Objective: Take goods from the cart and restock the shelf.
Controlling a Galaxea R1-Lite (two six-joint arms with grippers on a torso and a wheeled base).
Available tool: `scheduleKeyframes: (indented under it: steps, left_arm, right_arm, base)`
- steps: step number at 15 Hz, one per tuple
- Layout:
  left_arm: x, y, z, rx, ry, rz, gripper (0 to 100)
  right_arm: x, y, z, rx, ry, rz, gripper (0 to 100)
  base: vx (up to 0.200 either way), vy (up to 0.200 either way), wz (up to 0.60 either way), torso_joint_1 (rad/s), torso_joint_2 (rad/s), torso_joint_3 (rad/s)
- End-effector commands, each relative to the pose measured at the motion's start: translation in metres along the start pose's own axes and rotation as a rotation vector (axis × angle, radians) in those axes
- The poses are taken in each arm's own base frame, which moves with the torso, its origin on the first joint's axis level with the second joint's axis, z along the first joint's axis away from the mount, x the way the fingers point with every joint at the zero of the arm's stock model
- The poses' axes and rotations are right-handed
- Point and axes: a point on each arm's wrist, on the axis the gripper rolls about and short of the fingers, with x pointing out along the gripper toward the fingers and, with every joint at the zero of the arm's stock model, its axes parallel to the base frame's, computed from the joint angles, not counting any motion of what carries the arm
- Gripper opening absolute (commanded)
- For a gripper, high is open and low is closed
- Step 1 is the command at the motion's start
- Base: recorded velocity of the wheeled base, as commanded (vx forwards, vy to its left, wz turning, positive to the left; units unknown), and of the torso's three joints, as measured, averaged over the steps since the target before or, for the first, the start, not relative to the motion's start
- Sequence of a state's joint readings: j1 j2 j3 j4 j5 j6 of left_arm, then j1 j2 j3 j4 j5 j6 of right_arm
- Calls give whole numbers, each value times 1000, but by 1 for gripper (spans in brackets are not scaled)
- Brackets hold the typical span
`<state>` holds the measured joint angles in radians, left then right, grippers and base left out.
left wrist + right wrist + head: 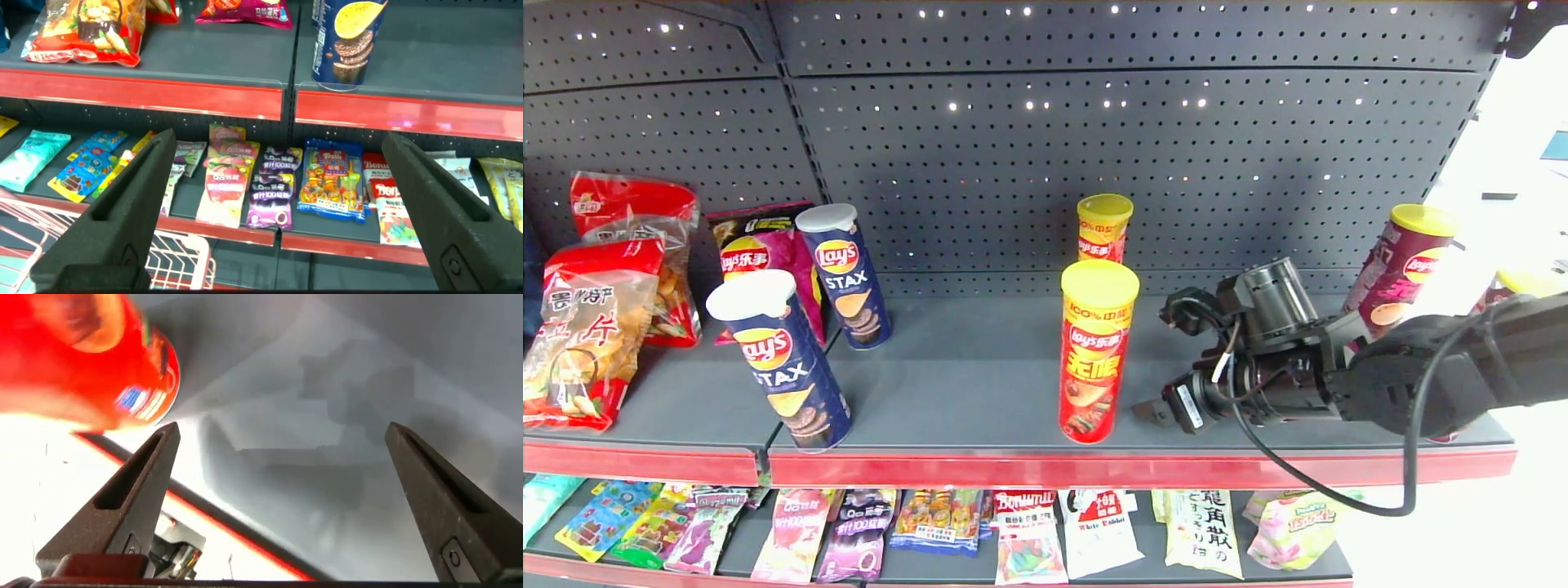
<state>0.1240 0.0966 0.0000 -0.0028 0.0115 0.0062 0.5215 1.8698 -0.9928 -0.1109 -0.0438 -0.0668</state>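
Right pincer (1153,408) hovers over the front part of the upper shelf (980,384), just to the right of the front red can (1097,351). Its fingers (147,482) are spread apart and hold nothing. In the right wrist view the front red can (90,359) lies outside the gap between the fingers, with no contact.

Left pincer (278,139) is positioned in front of the lower shelf (327,241); its fingers (122,212) are also spread apart and hold nothing. The wire cart (184,257) shows beneath it.

Stock on the upper shelf:
- The front red can, with a yellow lid, stands upright near the front edge.
- A second red can (1103,227) stands upright directly behind it, near the back panel.
- A maroon can (1401,265) with a yellow lid stands at the right end, beyond the right arm.
- Two blue cans stand at the left: the front blue can (783,359) at the shelf edge, the rear blue can (844,273) behind it.
- Snack bags (592,327) occupy the far left.

Small packets (1029,539) lie in a row on the lower shelf.
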Motion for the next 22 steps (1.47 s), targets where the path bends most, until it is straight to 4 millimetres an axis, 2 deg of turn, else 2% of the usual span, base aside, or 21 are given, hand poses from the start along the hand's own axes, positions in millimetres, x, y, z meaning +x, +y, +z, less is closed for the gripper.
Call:
scheduleKeyframes:
  steps: [1, 3, 5, 7, 8, 9, 11, 12, 13, 15, 17, 18, 20, 21, 22]
  left_arm:
    - [0, 0, 0, 0, 1, 1, 100]
    - [0, 0, 0, 0, 1, 1, 100]
    - [0, 0, 0, 1, 1, 1, 100]
    - [0, 0, 0, 3, 1, -1, 100]
    - [0, 0, 0, 3, 1, 1, 100]
    - [0, 0, 0, 3, 1, -1, 100]
    - [0, 0, 0, 5, 1, -1, 100]
    - [0, 0, 0, 5, 1, -1, 100]
    - [0, 0, 0, 5, 1, -2, 100]
    - [0, 0, 0, 5, 3, -4, 100]
    - [0, 0, 0, 5, 1, -5, 100]
    - [0, 0, 0, 3, 1, -5, 100]
    - [0, 0, 0, 0, 1, -5, 100]
    - [0, 0, 0, 2, 3, -5, 100]
    - [0, 0, 0, 2, 3, -5, 100]
  right_arm:
    - [-50, -1, -3, 1, -85, -9, 100]
    - [-82, 0, -15, -3, -130, -7, 100]
    - [-143, 12, -53, -102, -227, 5, 100]
    - [-184, 13, -83, -205, -334, -33, 100]
    - [-206, 9, -96, -201, -411, -90, 100]
    - [-219, 5, -102, -175, -460, -141, 100]
    - [-251, -14, -116, -42, -563, -366, 100]
    - [-260, -21, -126, 37, -566, -497, 100]
    - [-264, -26, -136, 137, -539, -612, 100]
    - [-270, -29, -151, 333, -507, -734, 100]
    - [-271, -18, -175, 411, -482, -808, 100]
    - [-267, -1, -204, 357, -502, -795, 100]
    - [-254, 23, -255, 191, -632, -630, 100]
    - [-244, 26, -272, 165, -660, -608, 100]
    - [-233, 23, -279, 187, -622, -639, 100]
  base:
    - [0, 0, 0, 0, 0, 0]
    - [0, 0, 0, 0, 0, 0]
    - [0, 0, 0, 0, 0, 0]
    - [0, 0, 0, 0, 0, 0]
    - [0, 0, 0, 0, 0, 0]
    - [0, 0, 0, 0, 0, 0]
    - [0, 0, 0, 0, 0, 0]
    - [0, 0, 0, 0, 0, 0]
    - [0, 0, 0, 0, 0, 0]
    - [0, 0, 0, 0, 0, 0]
    - [0, 0, 0, 0, 0, 0]
    - [0, 0, 0, 0, 0, 0]
    - [0, 0, 0, 0, 0, 0]
    - [0, 0, 0, 0, 0, 0]
    - [0, 0, 0, 0, 0, 0]
